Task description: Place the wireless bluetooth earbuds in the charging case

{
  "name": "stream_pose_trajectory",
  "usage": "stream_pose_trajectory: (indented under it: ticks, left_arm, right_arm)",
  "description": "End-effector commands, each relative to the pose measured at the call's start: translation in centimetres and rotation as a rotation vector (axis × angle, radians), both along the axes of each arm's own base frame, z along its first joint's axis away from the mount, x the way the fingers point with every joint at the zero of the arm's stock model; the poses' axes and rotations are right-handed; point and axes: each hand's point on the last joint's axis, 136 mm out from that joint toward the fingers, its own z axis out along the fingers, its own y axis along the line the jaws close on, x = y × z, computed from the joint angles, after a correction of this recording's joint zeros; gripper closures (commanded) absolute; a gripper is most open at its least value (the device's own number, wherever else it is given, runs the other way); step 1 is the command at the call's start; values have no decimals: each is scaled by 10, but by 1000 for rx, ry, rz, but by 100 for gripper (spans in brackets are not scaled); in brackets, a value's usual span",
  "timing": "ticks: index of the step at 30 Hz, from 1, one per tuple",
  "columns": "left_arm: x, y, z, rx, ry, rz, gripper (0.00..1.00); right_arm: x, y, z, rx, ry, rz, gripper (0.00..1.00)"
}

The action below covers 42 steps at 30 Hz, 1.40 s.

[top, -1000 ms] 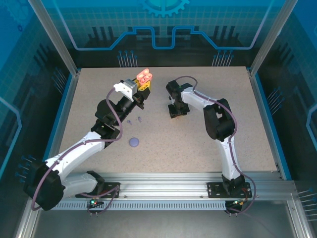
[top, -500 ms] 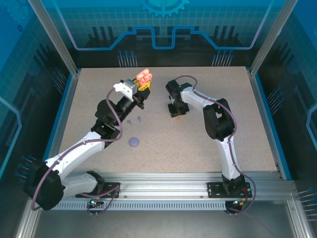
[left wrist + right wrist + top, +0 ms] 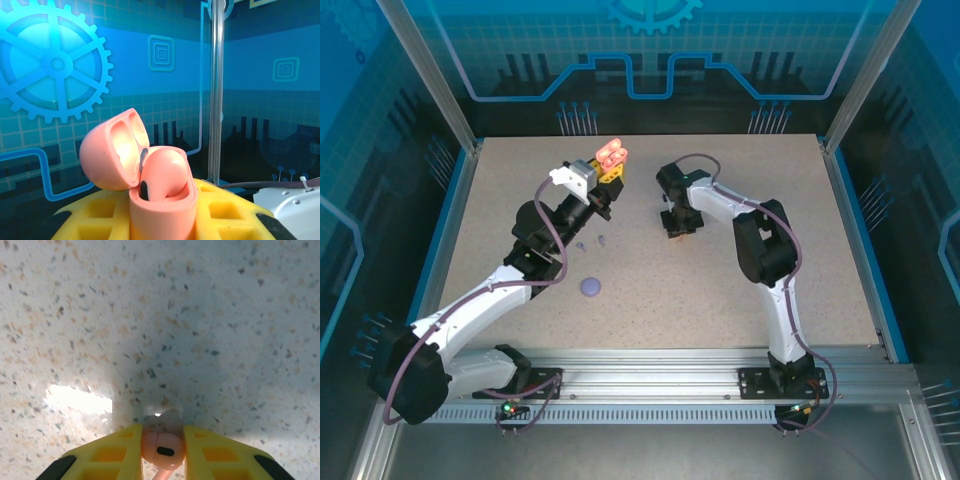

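Within right tool, pale pink rounded earbud, dark oval spot

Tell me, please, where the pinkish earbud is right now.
The pinkish earbud sits between the right gripper's jaws, bottom centre of the right wrist view, near the speckled table.

A speckled beige table with a blue rim stands inside slanting aluminium posts at 10 and 2 o'clock. Blue panels behind carry a gear at 12 o'clock. A slotted rail spans 6 o'clock. Glare marks the tabletop.
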Motion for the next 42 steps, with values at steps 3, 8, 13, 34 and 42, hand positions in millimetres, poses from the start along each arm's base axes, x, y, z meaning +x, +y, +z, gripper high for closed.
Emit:
stream_pose_trajectory:
  ticks: [3, 8, 13, 34, 42]
  left_arm:
    - [-5, -4, 17, -24, -42, -28, 100]
    - [-6, -4, 18, -24, -46, -33, 100]
    - [-6, -6, 19, -23, -45, -43, 100]
    - [-6, -26, 12, -2, -23, -124, 100]
    - [-4, -38, 4, 10, 16, -163, 100]
  right_arm:
    - [0, 2, 38, 22, -96, 2, 77]
    - [-2, 0, 70, 51, -188, 1, 78]
    - [-3, -3, 131, 103, -352, 2, 78]
    - [-76, 20, 451, 393, -1282, 250, 76]
    - [-81, 43, 466, 520, -1278, 303, 75]
